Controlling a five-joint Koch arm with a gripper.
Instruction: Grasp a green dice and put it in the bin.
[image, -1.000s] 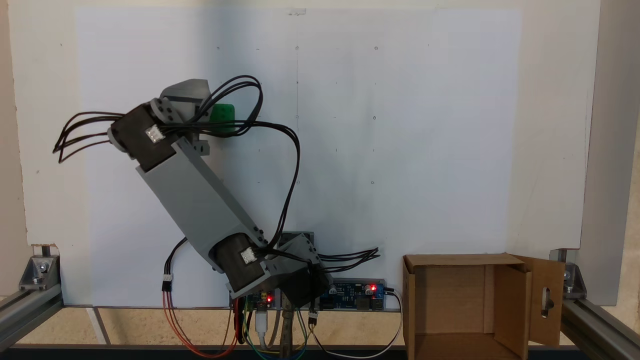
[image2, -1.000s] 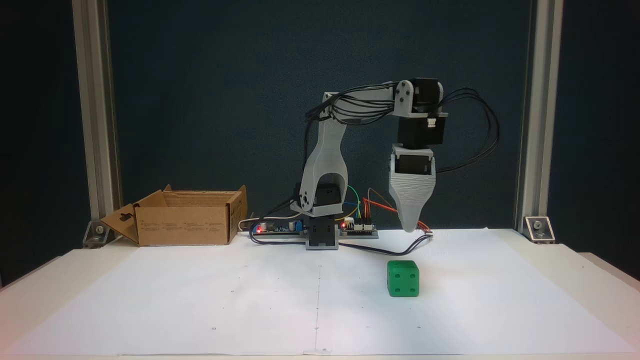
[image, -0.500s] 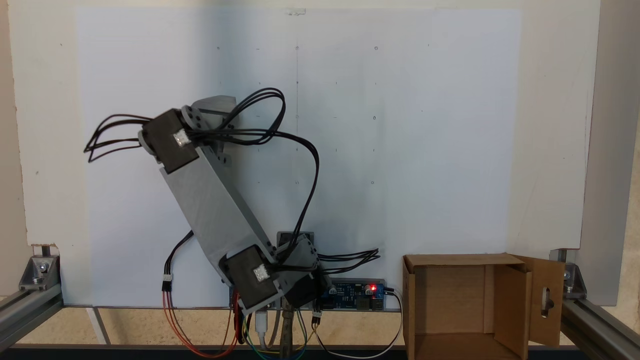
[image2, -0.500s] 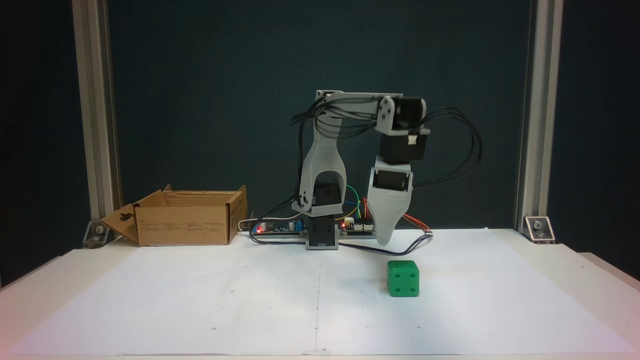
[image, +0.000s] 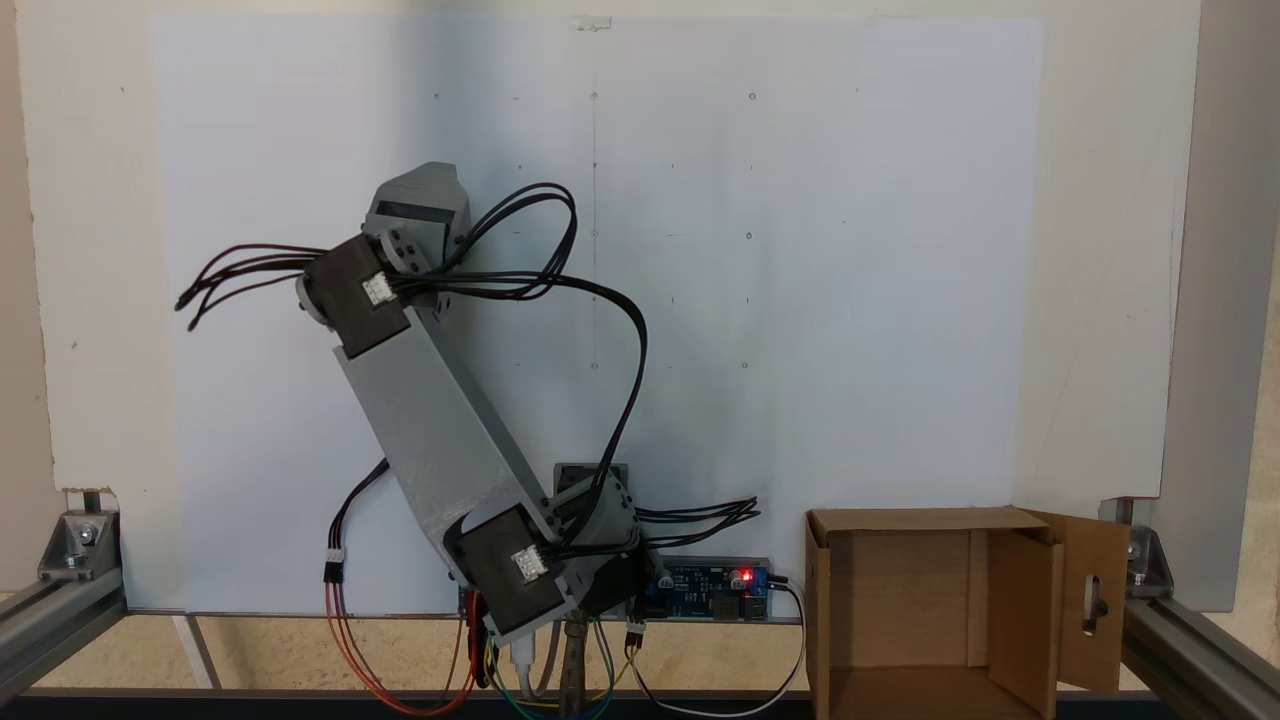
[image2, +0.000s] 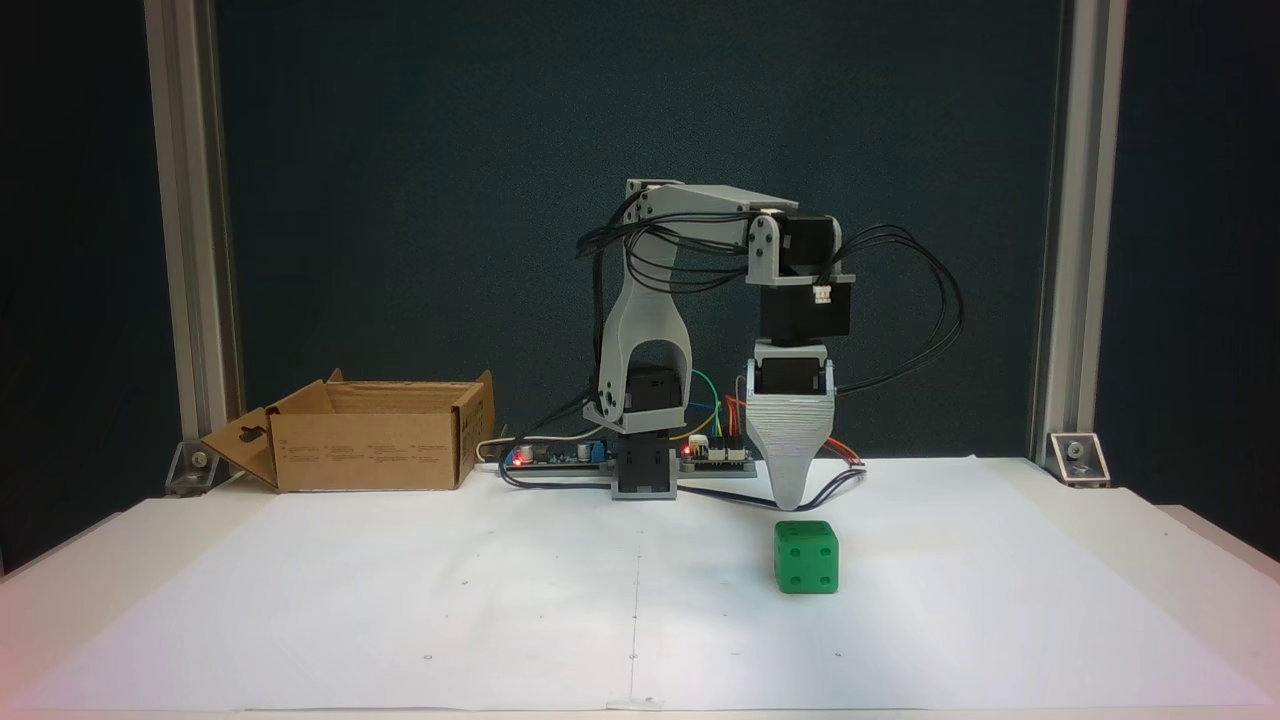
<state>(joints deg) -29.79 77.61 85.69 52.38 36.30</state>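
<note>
The green dice (image2: 806, 557) sits on the white paper, right of centre. My gripper (image2: 790, 502) points straight down, its tip just above and slightly behind the dice's top left edge, touching nothing. It shows as a single tapered grey wedge, so its jaws lie one behind the other. From above, the grey wrist housing (image: 418, 203) covers the spot where the dice lies, hiding it. The bin, a brown cardboard box with a slotted flap, stands at the back left (image2: 370, 455) and shows at the lower right (image: 920, 520) from above.
The arm's base (image2: 644, 470) stands at the back centre beside circuit boards (image: 712, 588) with red lights. Loose cables (image2: 830, 485) trail on the paper behind the dice. Aluminium posts (image2: 1062, 300) frame both sides. The white paper sheet (image2: 400, 600) covers the table.
The gripper swung left and dropped, then came back right, lower still, ending just over the dice. From above, the wrist now covers the dice. The dice and bin stayed put.
</note>
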